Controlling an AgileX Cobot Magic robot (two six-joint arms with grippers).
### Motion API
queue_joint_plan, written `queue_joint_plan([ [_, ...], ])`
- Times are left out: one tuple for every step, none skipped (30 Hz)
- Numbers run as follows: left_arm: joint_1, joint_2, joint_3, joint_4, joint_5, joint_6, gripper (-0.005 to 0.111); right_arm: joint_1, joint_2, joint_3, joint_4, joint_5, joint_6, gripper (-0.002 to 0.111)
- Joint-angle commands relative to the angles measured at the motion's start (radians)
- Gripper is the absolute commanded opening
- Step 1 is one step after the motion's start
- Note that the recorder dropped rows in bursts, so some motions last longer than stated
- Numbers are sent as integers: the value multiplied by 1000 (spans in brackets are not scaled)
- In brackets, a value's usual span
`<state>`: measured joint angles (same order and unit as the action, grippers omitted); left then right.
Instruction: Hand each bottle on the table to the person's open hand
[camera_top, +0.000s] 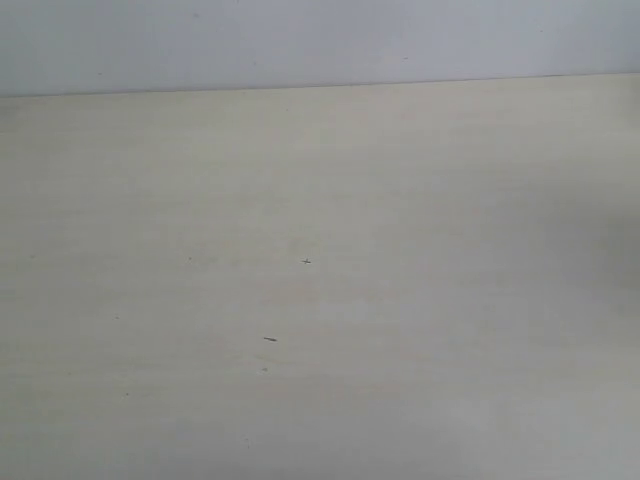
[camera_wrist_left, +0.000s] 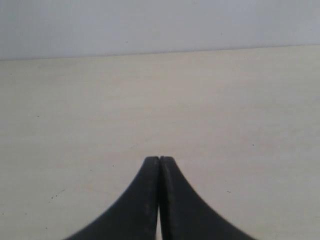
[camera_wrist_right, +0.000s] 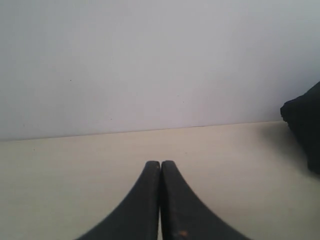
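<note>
- A black shape (camera_wrist_right: 304, 131) at the edge of the right wrist view is cut off by the frame; too little of it shows to tell what it is; the tabletop beside it is shaded.
- Of each gripper only the dark curved fingertips show; the rest is cut off by the frame.
- The table (camera_top: 320, 300) is pale beige with a faint wood grain; it fills most of the exterior view, up to a pale grey wall (camera_top: 320, 40); a few tiny dark specks (camera_top: 306, 261) lie near its middle.
- The left gripper (camera_wrist_left: 159, 160) is clenched, tips pressed together on nothing, over the tabletop.
- The right gripper (camera_wrist_right: 160, 164) is clenched likewise, holding nothing; it points over the table toward the wall.
</note>
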<state>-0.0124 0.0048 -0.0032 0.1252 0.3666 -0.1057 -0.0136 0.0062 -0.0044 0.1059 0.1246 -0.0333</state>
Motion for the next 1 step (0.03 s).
queue_joint_plan([
  [2, -5, 3, 1, -5, -3, 3, -4, -6, 4, 3, 2, -8, 0],
])
